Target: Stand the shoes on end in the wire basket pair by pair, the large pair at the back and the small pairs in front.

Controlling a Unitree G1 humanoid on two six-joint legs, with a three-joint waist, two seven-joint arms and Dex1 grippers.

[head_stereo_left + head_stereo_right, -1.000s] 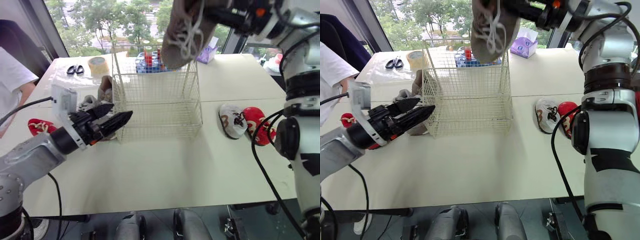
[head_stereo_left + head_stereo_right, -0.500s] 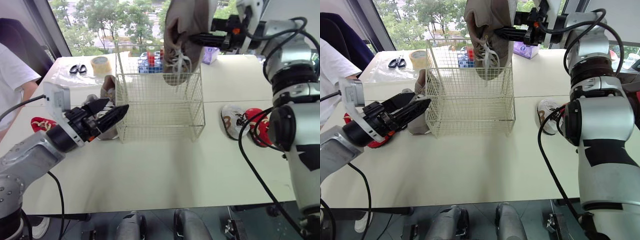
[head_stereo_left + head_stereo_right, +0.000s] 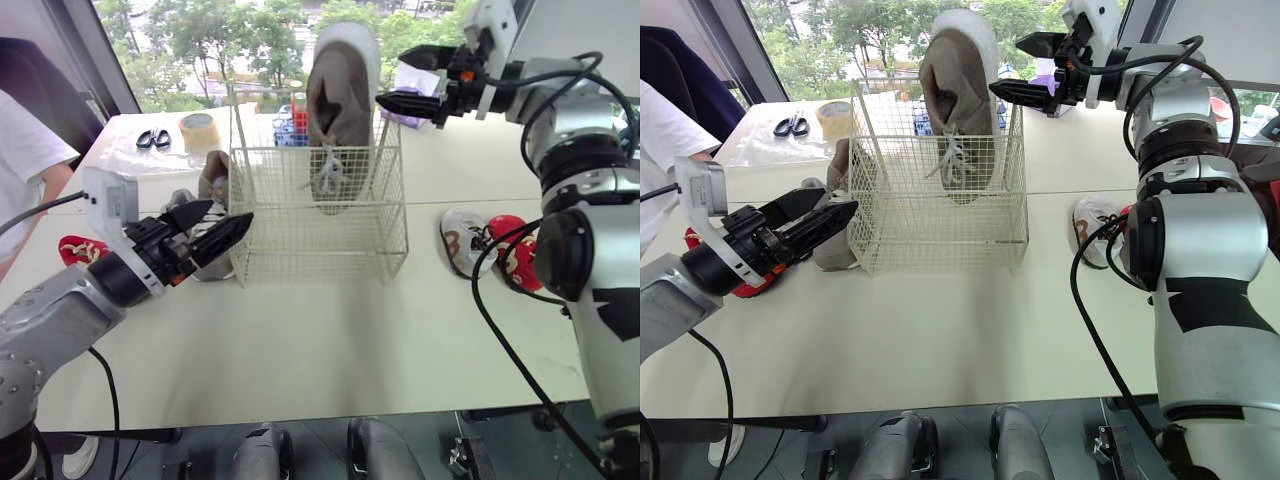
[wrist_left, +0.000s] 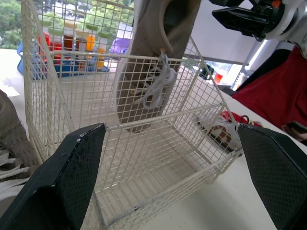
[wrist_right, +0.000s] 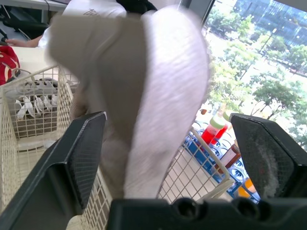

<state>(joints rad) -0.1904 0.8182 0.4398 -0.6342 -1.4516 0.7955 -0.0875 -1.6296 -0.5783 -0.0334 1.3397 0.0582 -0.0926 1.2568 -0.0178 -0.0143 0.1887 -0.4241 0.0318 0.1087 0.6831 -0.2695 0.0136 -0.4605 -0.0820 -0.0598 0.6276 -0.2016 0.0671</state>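
Observation:
A large tan shoe (image 3: 340, 105) stands on end inside the wire basket (image 3: 290, 245), toe down, heel above the rim, laces hanging. My right gripper (image 3: 390, 75) is open just right of the shoe's heel, apart from it. Its mate, a second tan shoe (image 3: 210, 180), lies on the table against the basket's left side. My left gripper (image 3: 230, 212) is open beside the basket's front left corner, holding nothing. In the left wrist view the basket (image 4: 158, 158) and the shoe (image 4: 148, 72) lie straight ahead.
A white small shoe (image 3: 462, 240) and a red one (image 3: 510, 248) lie right of the basket; another red shoe (image 3: 75, 250) lies far left. Scissors (image 3: 150, 139), a tape roll (image 3: 197, 128) and a bottle rack (image 3: 292, 118) sit behind. A person's sleeve (image 3: 20, 150) is at the left.
My right gripper lowered the tan shoe into the basket, opened and let it go. The left gripper has stayed where it was.

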